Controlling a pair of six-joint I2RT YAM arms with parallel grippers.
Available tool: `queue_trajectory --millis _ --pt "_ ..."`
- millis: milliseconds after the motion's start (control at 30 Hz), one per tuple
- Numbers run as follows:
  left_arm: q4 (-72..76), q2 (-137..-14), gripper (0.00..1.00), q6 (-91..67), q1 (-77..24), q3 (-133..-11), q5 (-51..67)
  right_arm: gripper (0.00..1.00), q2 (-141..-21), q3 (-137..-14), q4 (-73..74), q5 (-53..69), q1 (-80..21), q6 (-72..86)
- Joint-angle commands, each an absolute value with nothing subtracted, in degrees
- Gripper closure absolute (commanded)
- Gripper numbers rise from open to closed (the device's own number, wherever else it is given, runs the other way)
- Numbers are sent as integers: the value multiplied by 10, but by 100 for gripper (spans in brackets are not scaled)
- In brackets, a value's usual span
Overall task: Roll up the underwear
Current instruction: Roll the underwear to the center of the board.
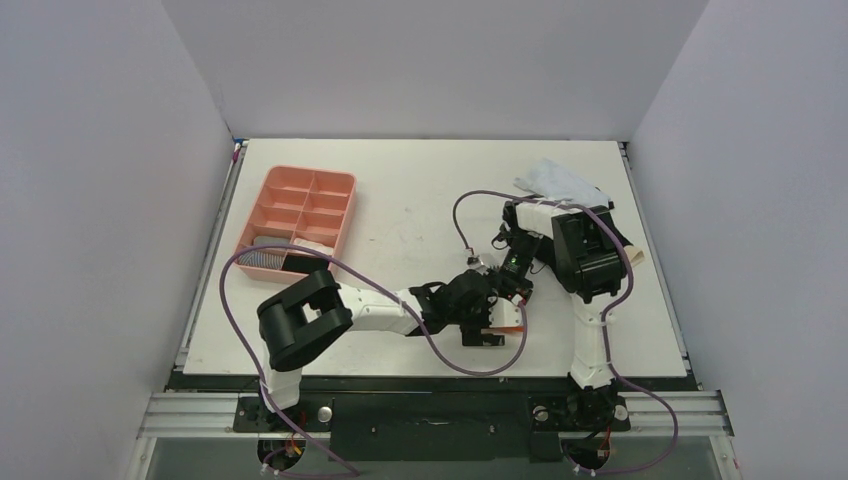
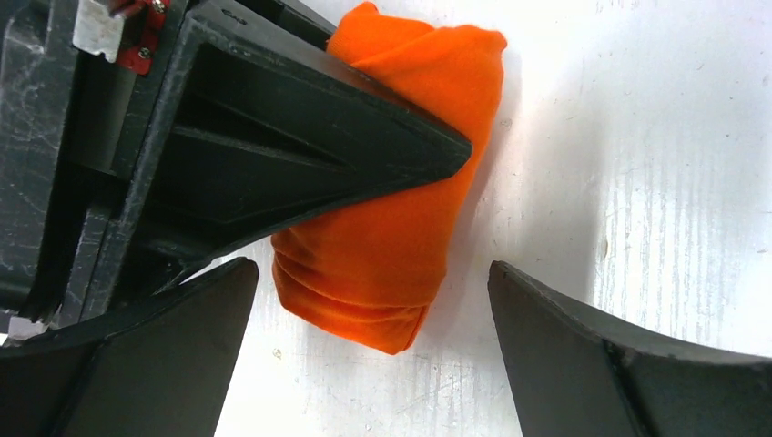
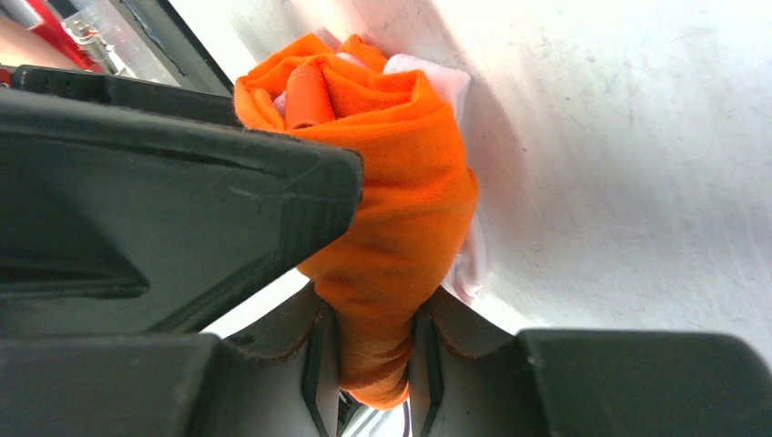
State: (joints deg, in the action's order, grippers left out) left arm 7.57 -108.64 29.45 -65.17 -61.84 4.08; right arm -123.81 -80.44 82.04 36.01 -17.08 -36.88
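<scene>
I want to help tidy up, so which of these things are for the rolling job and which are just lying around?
For the job: orange underwear, rolled up; right gripper, pinching it; left gripper, open around it.
Just lying about: pink tray with compartments; pale cloth at the far right.

Seen from above: bare table (image 1: 420, 195) is open at 11–12 o'clock of the orange underwear (image 2: 391, 237). Pink tray (image 1: 311, 170) blocks 10. Right arm (image 1: 585, 255) and pale cloth (image 1: 560, 180) crowd 1–2. Right gripper (image 3: 373, 350) pinches the underwear; left gripper (image 2: 371, 282) straddles it, jaws wide.
</scene>
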Motion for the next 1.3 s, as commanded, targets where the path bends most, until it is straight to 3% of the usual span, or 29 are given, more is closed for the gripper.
queue_trajectory --millis 0,367,467,1267 --pt "165 -1094 0 303 -654 -606 52 100 -1289 -803 707 349 -178 -412" --pt "210 -1123 0 284 -654 -592 59 100 -1296 -828 722 407 -176 -428" --pt "221 -1128 5 284 -654 -588 57 100 -1302 -833 736 420 -176 -442" --pt "291 -1108 14 302 -643 -488 114 100 -1318 -833 780 454 -161 -491"
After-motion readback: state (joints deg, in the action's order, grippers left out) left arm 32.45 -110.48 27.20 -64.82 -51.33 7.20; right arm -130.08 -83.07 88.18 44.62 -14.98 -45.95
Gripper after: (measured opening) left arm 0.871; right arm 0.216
